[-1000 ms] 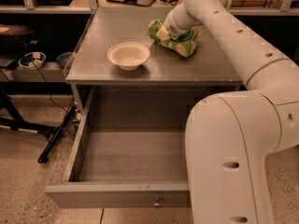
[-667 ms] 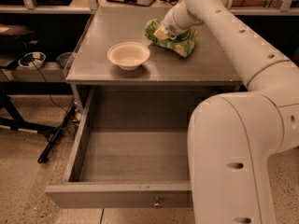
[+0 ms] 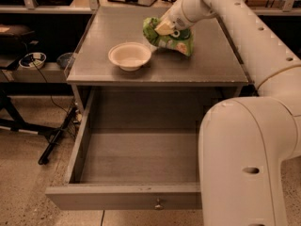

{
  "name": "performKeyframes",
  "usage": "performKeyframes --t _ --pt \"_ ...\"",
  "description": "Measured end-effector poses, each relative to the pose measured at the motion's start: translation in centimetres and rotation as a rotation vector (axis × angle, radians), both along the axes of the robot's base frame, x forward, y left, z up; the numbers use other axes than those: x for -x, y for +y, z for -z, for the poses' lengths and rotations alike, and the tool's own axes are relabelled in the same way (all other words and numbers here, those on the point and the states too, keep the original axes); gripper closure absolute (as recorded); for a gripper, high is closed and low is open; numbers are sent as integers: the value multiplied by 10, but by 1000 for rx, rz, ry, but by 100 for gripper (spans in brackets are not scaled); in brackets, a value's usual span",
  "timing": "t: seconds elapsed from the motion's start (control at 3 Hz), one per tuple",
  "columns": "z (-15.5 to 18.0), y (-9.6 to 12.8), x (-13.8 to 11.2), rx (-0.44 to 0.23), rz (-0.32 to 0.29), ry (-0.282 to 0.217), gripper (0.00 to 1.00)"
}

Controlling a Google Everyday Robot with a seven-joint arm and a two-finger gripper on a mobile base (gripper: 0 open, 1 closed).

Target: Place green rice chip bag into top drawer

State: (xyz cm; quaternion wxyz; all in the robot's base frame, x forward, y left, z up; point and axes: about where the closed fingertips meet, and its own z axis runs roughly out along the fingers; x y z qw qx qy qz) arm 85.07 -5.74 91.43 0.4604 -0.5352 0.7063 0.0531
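The green rice chip bag is crinkled and tilted up off the back right of the grey cabinet top. My gripper comes in from the right on the white arm and is shut on the bag's upper part, which it partly hides. The top drawer is pulled wide open below the cabinet top. Its inside is bare and its small round knob shows on the front panel.
A cream-white bowl stands on the cabinet top, just left of the bag. My big white arm link covers the drawer's right side. Black stand legs and cables lie on the floor to the left.
The gripper has moved left and slightly up with the bag in it; the bag now hangs closer to the bowl. The drawer and bowl have not moved.
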Motion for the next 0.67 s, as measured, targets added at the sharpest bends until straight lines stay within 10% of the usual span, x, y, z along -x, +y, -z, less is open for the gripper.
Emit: performKeyframes --t 0.67 --pt "-35 -20 57 18 -309 -54 100"
